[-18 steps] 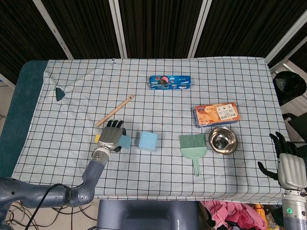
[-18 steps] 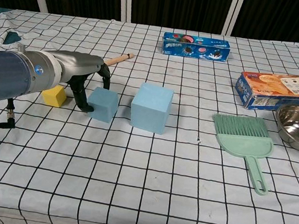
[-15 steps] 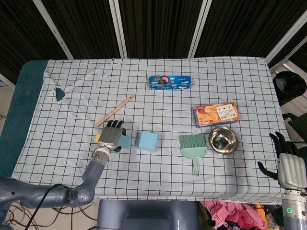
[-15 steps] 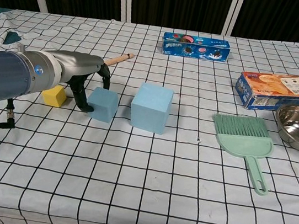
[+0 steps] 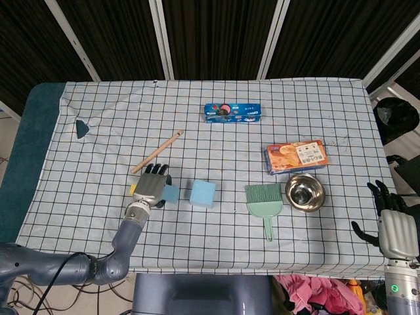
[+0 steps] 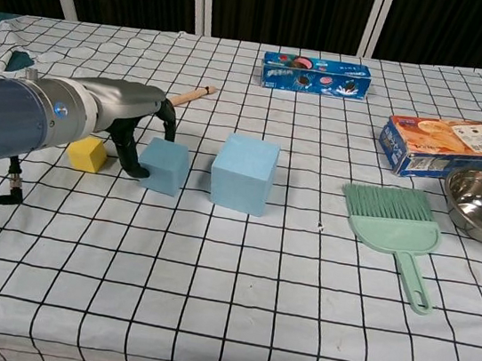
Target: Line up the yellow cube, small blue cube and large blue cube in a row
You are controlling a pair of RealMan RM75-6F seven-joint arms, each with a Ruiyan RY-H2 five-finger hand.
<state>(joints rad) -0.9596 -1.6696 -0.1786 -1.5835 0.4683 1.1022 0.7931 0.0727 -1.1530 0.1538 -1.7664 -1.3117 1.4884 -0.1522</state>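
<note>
The yellow cube sits on the checked cloth at the left. Right of it is the small blue cube, and the large blue cube stands just to its right. My left hand lies over the small blue cube and grips it, dark fingers down its left side between it and the yellow cube. From the head, the left hand covers most of the yellow cube and part of the small blue cube. My right hand hangs off the table's right edge, fingers apart, holding nothing.
A wooden stick lies just behind the left hand. A green hand brush, a steel bowl and an orange box are to the right. A blue biscuit pack lies further back.
The left hand and the small blue cube have shifted very slightly left and back. The other cubes have not moved.
</note>
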